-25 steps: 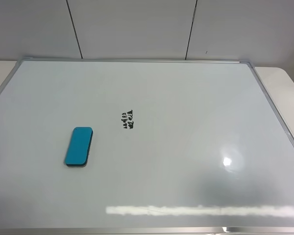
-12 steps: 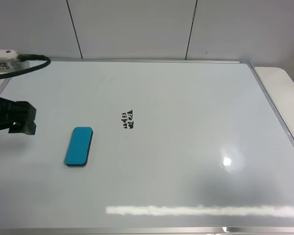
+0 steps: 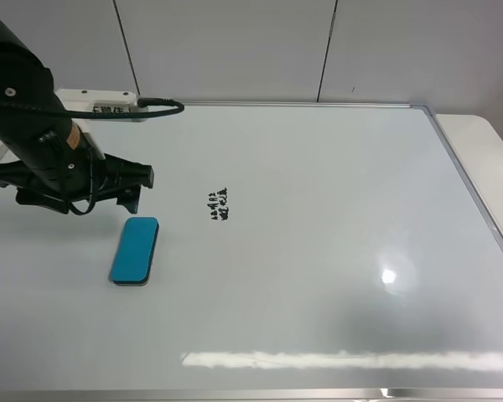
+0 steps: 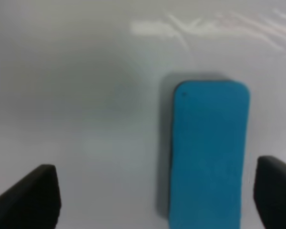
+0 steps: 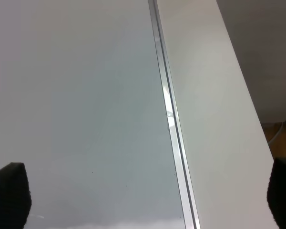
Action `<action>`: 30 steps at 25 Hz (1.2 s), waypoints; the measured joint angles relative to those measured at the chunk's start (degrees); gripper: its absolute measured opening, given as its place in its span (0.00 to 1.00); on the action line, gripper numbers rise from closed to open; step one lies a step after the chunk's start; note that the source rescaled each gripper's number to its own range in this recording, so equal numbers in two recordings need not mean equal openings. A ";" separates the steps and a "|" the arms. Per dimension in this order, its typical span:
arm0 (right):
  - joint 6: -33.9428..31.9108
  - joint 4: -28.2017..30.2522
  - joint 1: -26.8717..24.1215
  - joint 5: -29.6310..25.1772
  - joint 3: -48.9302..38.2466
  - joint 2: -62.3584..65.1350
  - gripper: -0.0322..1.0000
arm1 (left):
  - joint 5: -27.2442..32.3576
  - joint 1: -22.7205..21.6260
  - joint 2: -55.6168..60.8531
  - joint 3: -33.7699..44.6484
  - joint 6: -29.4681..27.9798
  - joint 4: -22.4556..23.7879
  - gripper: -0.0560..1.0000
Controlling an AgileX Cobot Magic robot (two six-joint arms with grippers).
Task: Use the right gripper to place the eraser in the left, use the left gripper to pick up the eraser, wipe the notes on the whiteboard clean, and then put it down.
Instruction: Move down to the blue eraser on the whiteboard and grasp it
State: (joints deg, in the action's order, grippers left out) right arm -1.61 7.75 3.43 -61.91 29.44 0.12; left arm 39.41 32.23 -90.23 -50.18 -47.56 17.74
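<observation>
Eraser (image 3: pixel 135 250): lies flat on the whiteboard (image 3: pixel 335 218), teal face up, a thin dark layer showing along its underside. Nothing touches it.

Open room: bare board on every side of the eraser. The widest free stretch runs from the eraser toward the right-hand length of the silver frame (image 3: pixel 472 197). The left and near lengths of the frame are closer to the eraser, but both are apart from it.

Left pincer (image 3: pixel 142 189): hovers just beyond the eraser's far end, spread wide and holding nothing. In the left wrist view the eraser (image 4: pixel 209 152) sits off-centre in the gap, nearer one finger (image 4: pixel 276 191), with both fingers clear of the block. Cannot tell whether the tips touch the board.

In the way: the black arm (image 3: pixel 33 126) fills the space beyond and to the left of the eraser. Its white box (image 3: pixel 96 102) and black cable (image 3: pixel 163 105) lie farther back from the eraser, at the board's far edge.

Notes (image 3: pixel 219 203): two short black rows near the eraser, to its right and a little farther back, with bare board between them and the eraser.

Right pincer (image 5: pixel 145 193): seen only in the right wrist view, spread wide and empty, above the board's frame (image 5: pixel 169 109) and a strip of pale desk (image 5: pixel 214 95). In the overhead view the desk (image 3: pixel 486 142) lies outside the right frame, well apart from the eraser.
</observation>
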 joint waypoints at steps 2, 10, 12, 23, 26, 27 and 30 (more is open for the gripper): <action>0.00 0.00 0.00 0.00 0.00 0.00 1.00 | -0.52 0.80 -1.90 0.00 0.00 -0.13 0.64; 0.00 0.00 0.00 0.00 0.00 0.00 1.00 | -1.35 3.13 -5.55 0.00 -0.45 -0.26 0.64; 0.00 0.00 0.00 0.00 0.00 0.00 1.00 | -2.11 3.13 -6.33 0.00 -0.35 -0.38 0.64; 0.00 0.00 0.00 0.00 0.00 0.00 1.00 | -7.45 3.13 -11.12 1.00 0.82 -0.36 0.64; 0.00 0.00 0.00 0.00 0.00 0.00 1.00 | -9.59 3.18 -11.33 3.14 0.86 -0.49 0.64; 0.00 0.00 0.00 0.00 0.00 0.00 1.00 | -9.83 3.18 -11.33 3.69 0.86 -0.76 0.64; 0.00 0.00 0.00 0.00 0.00 0.00 1.00 | -11.23 3.24 -11.33 4.15 1.07 -1.28 0.64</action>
State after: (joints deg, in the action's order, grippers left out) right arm -1.61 7.75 3.43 -61.91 29.44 0.12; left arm 28.18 35.47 -101.56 -46.03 -46.49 16.47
